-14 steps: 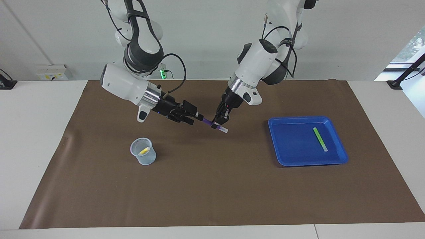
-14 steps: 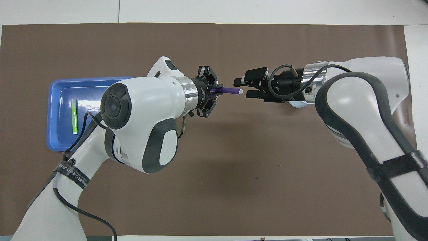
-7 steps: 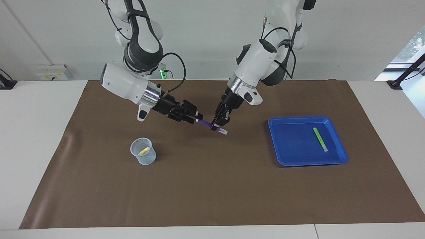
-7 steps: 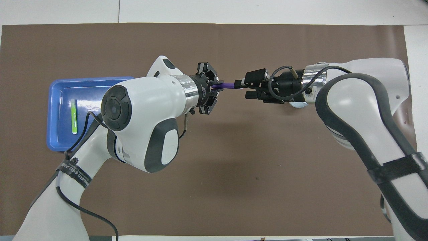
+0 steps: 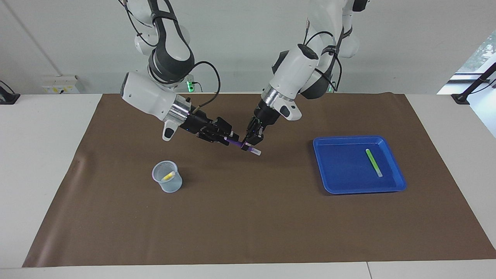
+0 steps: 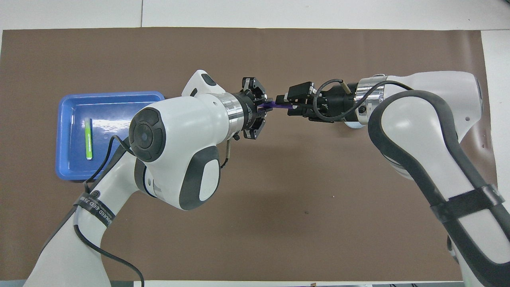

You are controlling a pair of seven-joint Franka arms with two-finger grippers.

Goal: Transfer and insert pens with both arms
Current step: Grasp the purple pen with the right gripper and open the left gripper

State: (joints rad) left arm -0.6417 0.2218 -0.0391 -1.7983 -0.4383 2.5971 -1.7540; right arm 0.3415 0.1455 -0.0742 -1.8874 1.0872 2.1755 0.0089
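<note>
The purple pen [image 5: 237, 143] [image 6: 275, 104] hangs slanted over the middle of the brown mat. My left gripper [image 5: 250, 144] [image 6: 261, 108] is shut on it near its lower, pale cap end. My right gripper [image 5: 228, 138] [image 6: 285, 105] is at the pen's upper end, open, with one finger on either side of the purple shaft. The green pen [image 5: 374, 162] [image 6: 88, 138] lies in the blue tray [image 5: 360, 190] [image 6: 65, 175] toward the left arm's end of the table. A yellow pen [image 5: 168, 176] stands in a clear cup [image 5: 167, 185] toward the right arm's end.
A brown mat [image 5: 248, 224] [image 6: 255, 199] covers most of the white table. In the overhead view the right arm's wrist covers the cup. A grey socket box [image 5: 60, 84] sits by the wall past the right arm's end.
The right gripper has moved in onto the pen's upper end and its fingers have narrowed around it. The left gripper and the pen have shifted slightly toward the right arm's end.
</note>
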